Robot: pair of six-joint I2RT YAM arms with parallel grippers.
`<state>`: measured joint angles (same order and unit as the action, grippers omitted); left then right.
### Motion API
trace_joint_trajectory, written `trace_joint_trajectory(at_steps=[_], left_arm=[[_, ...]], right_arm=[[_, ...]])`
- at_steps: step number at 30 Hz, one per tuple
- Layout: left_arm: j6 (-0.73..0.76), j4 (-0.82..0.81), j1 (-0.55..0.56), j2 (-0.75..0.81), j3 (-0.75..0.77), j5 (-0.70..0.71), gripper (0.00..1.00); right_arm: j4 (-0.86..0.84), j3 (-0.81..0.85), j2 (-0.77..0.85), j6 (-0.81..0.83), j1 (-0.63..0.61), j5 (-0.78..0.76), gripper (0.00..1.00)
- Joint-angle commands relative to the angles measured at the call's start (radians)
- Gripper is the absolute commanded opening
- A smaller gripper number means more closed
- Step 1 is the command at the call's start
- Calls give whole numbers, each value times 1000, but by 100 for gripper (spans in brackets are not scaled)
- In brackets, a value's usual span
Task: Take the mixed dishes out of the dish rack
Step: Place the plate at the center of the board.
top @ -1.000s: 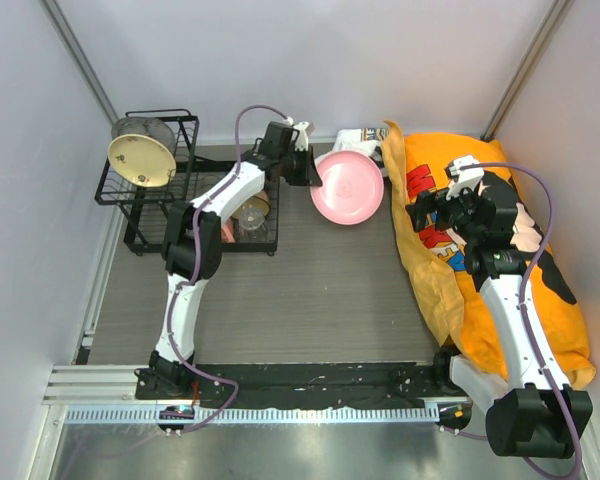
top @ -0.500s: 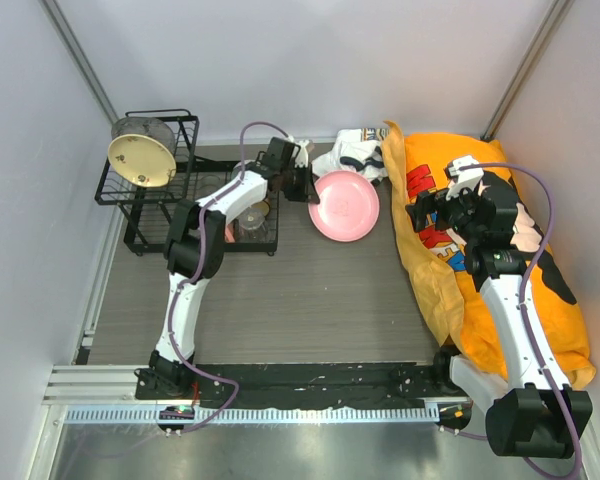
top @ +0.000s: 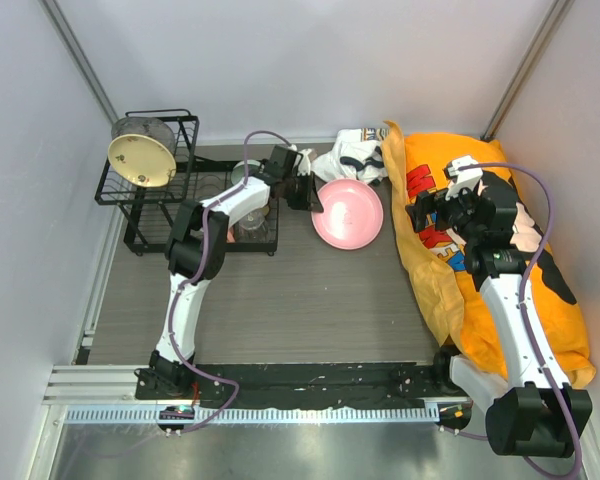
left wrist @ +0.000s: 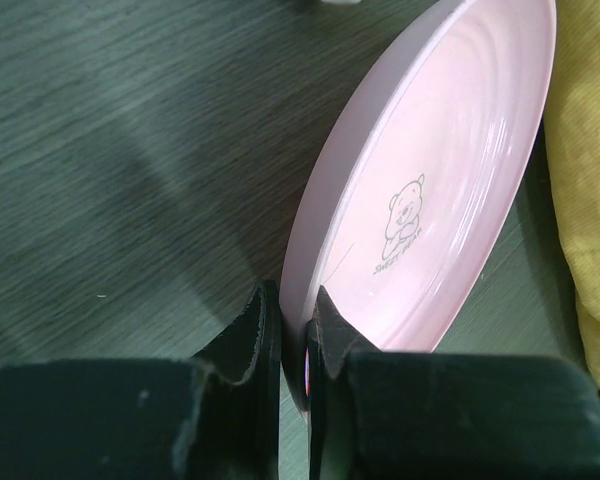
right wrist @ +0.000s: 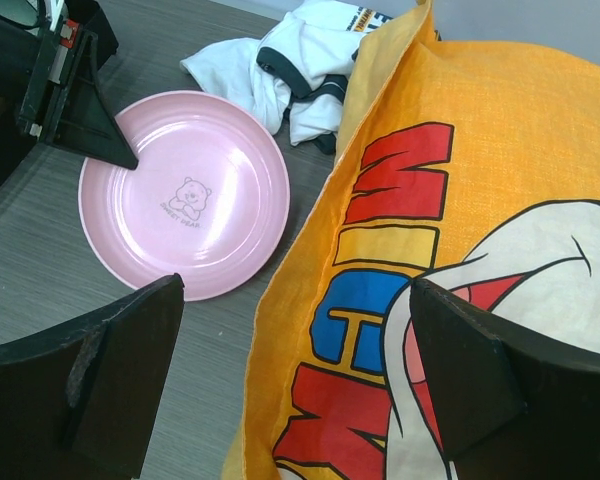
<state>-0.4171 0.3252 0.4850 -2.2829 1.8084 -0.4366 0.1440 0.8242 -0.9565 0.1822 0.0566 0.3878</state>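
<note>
Nearest you, the right gripper (top: pixel 423 214) hangs with jaws spread wide and nothing in them, above the orange printed fabric bag (top: pixel 500 270). It plays no part here. Further out, the left gripper (left wrist: pixel 292 300) is clamped on the rim of the large pink plate (left wrist: pixel 430 180), one finger on each face. The plate sits low over the grey wood-grain table (top: pixel 310 300), right of the rack, and you cannot tell whether its underside is fully down. Risk: if you let go while it is tilted, it drops and may skid. The lower finger could also drag the rim as you pull back. The plate's right edge lies just beside the bag and its far edge is near the crumpled white cloth (top: pixel 355 155), so it could ride up on fabric and rest crooked. Farthest back, the tan shallow dish (top: pixel 140 158) leans in the black wire dish rack (top: pixel 193 150). Only the left wrist view shows the pinch itself. The right wrist and overhead views show the whole plate face and its gap to the bag. Only the overhead view shows the rack.
</note>
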Motion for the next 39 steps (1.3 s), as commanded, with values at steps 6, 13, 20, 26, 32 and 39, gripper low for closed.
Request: trace_joint_trajectory(at_steps=[6, 13, 20, 26, 32, 39], left_arm=[[6, -43, 9, 48, -70, -25, 1], [15, -40, 10, 74, -106, -16, 7], [41, -25, 10, 92, -133, 5, 15], [55, -9, 10, 99, -146, 18, 22], [67, -2, 10, 103, -152, 36, 26], [83, 3, 9, 118, -158, 41, 37]], right_arm=[[-30, 4, -4, 13, 8, 11, 100], [-29, 6, -5, 14, 8, 11, 100], [-27, 6, -5, 16, 8, 13, 100], [-29, 6, -2, 14, 9, 14, 99], [-27, 6, 2, 13, 9, 16, 100], [-27, 6, 7, 13, 12, 20, 99]])
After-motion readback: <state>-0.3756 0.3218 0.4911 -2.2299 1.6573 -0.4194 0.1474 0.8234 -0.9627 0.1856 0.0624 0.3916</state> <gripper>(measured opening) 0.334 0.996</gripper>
